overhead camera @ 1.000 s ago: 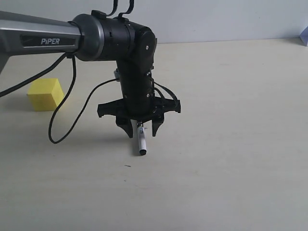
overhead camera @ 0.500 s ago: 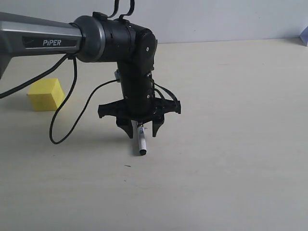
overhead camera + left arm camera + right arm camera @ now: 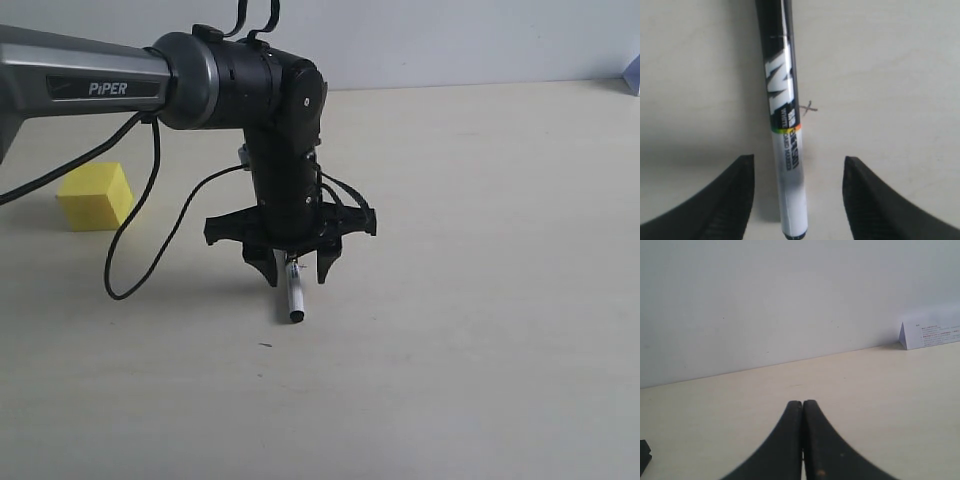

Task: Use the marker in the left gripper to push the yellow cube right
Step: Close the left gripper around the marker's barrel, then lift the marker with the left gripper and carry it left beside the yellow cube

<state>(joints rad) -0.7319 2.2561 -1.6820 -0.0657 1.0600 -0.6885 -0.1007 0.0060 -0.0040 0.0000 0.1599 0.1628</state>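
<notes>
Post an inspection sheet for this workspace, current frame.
Surface: beige table, one small dark mark.
Job's things: yellow cube at left, untouched; marker lying flat, well apart from it.
Clutter: nothing seen.
Grippers: left gripper fingers apart, gaps either side of marker; right gripper fingers shut, empty.
Cables: black cable loops low beside left arm.
Surroundings: pale wall; printed card at table's back edge.

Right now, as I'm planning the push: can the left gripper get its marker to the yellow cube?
Probably yes. Only bare table lies between the marker lying between the left gripper's fingers and the yellow cube, though the slack cable loops nearby and could snag.
</notes>
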